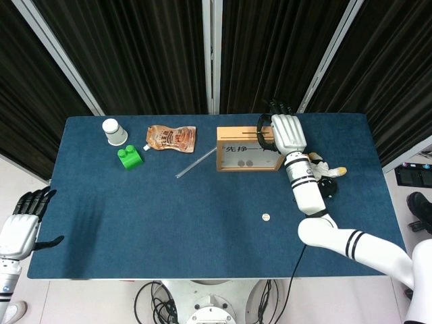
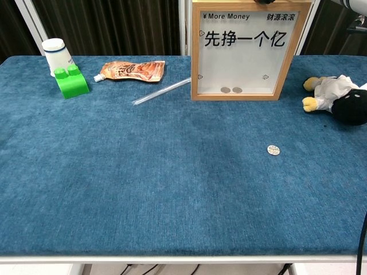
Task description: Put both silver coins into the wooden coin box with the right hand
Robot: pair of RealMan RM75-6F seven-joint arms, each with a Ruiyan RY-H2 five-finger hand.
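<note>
I hold my right hand [image 1: 286, 132] above the wooden coin box [image 1: 248, 149], upper centre; grip contents indiscernible. One silver coin [image 2: 273, 150] lies on the bench [image 2: 143, 183], lower right, awaiting pickup.

Noted on my blue table [image 2: 114, 189]: white paper cup [image 2: 55, 52] upside down, near green block [image 2: 71, 81]; orange pouch [image 2: 132, 70] flat; clear straw [image 2: 162, 91] beside it; plush toy [image 2: 338, 97] lay far right.
</note>
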